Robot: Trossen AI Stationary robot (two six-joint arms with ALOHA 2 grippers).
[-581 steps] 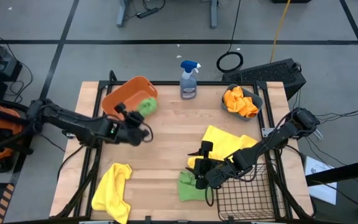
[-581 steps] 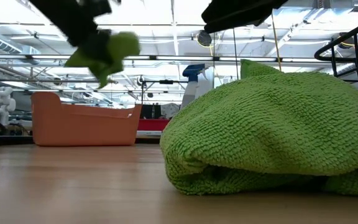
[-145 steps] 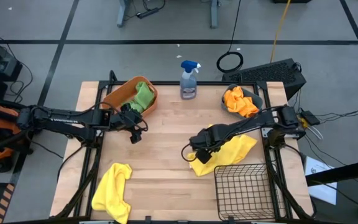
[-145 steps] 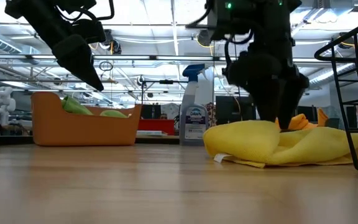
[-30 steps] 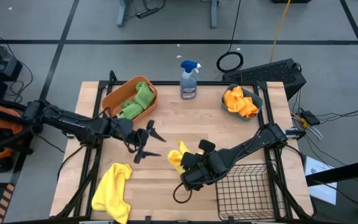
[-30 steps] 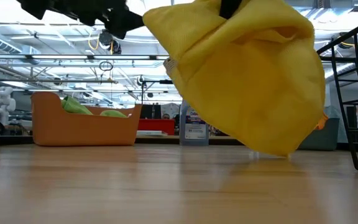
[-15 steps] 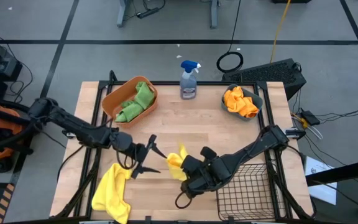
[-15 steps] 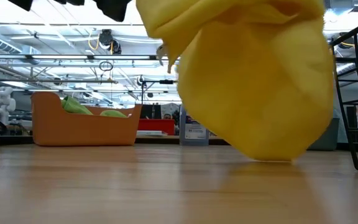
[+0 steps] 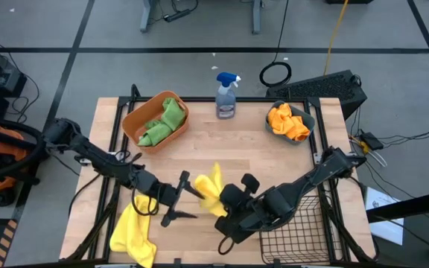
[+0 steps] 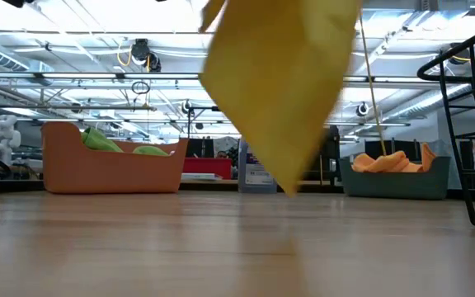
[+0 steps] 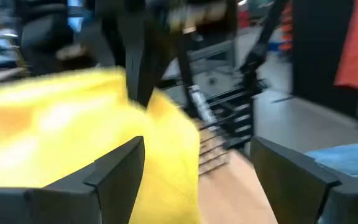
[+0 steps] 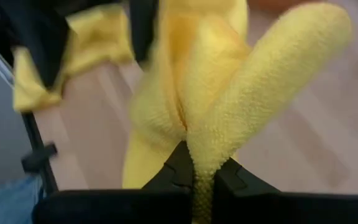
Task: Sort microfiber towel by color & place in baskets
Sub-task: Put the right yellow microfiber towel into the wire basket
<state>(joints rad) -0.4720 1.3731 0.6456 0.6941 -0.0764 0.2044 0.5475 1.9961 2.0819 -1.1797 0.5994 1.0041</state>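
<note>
A yellow microfiber towel (image 9: pixel 210 187) hangs in the air near the table's middle, with my right gripper (image 9: pixel 219 201) shut on it. In the low view the towel (image 10: pixel 280 82) ends in a tip clear of the tabletop. My left gripper (image 9: pixel 184 198) stands open just left of this towel, level, and the towel (image 11: pixel 73 143) fills the space before its fingers. Another yellow towel (image 9: pixel 133 229) lies crumpled at the near left. Green towels lie in the orange tub (image 9: pixel 137 117) and orange ones in the teal bin (image 9: pixel 307 119). My right gripper pinches a bunched fold of the yellow towel (image 12: pixel 199 157) between its two fingers, several layers together. It comes slanting down from the table's right. The towel is lifted clear of the table and hangs slack. My left gripper: I cannot tell whether its fingers touch the towel.
The black wire basket (image 9: pixel 293 232) stands at the near right, under my right arm. A blue-topped spray bottle (image 9: pixel 227 95) stands at the far edge between the tub and the bin. Bare wood lies across the table's middle.
My left gripper has swung toward the near edge and to the right, up to the hanging towel, and has opened. My right gripper has risen and turned, shifting a little toward the near edge. The yellow towel has gone up with it and now hangs narrower, farther above the table.
</note>
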